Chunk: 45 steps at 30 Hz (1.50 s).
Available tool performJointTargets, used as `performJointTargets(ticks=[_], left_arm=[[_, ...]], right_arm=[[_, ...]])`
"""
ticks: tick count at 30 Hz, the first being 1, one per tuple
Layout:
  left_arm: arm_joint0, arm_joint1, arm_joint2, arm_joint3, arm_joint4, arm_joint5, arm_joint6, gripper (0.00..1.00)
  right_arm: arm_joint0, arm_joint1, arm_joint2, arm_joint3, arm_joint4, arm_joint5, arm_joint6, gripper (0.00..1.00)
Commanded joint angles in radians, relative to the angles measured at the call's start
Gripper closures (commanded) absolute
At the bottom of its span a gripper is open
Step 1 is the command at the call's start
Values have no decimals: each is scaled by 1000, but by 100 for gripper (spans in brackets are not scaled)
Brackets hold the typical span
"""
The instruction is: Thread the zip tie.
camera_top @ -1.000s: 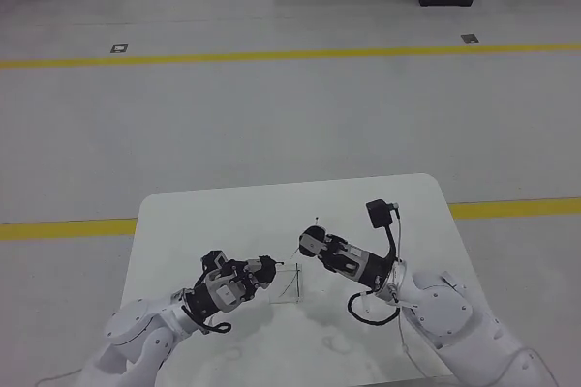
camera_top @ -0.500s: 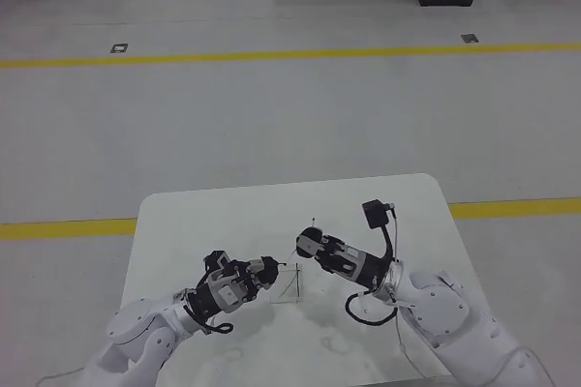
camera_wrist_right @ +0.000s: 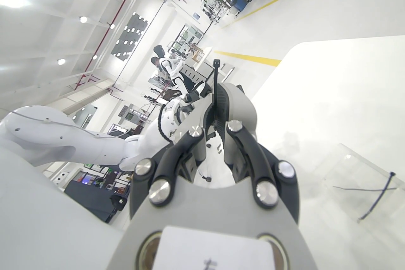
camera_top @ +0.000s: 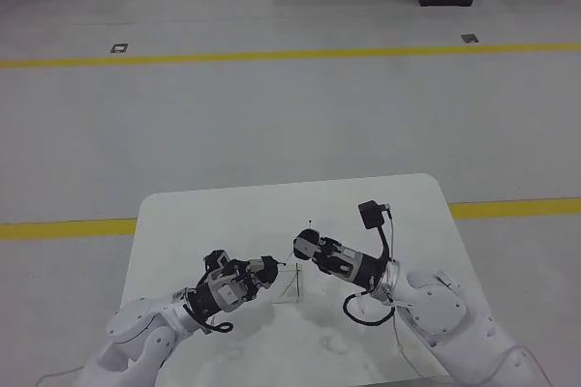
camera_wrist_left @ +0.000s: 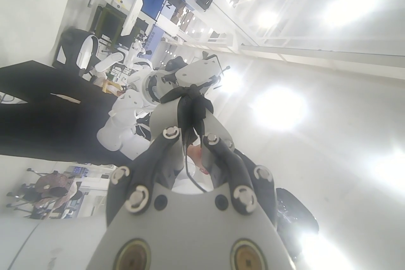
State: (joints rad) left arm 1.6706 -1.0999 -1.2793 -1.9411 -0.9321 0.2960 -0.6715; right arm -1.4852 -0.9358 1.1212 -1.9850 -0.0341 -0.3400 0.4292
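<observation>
My right gripper (camera_top: 305,244) hovers over the middle of the white table (camera_top: 194,227), shut on a black zip tie (camera_wrist_right: 215,78) that stands up between its pads, square head (camera_wrist_right: 216,62) on top. That head also shows as a dark dot (camera_top: 310,223) in the top view. My left gripper (camera_top: 267,267) faces it from a short gap away, fingers closed on a thin black strip (camera_wrist_left: 185,117). A fine dark line (camera_top: 286,258) runs between the two grippers; I cannot tell whether it is the same tie.
A shallow clear tray (camera_top: 289,287) lies on the table just below the two grippers, with two loose black zip ties (camera_wrist_right: 379,189) crossed inside it. The table's rounded far edge (camera_top: 290,184) lies beyond.
The right gripper with its zip tie has crept slightly left and toward the near edge. The left gripper has barely shifted.
</observation>
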Motion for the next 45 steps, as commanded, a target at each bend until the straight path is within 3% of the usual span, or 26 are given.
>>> performJointTargets(ticks=[1, 45], left_arm=[[-1, 1, 1, 0, -1, 0, 0, 100], [-1, 19, 16, -14, -31, -32, 17, 100]], right_arm=[[1, -1, -1, 1, 1, 0, 7, 100], [-12, -27, -16, 1, -31, 0, 39, 100]])
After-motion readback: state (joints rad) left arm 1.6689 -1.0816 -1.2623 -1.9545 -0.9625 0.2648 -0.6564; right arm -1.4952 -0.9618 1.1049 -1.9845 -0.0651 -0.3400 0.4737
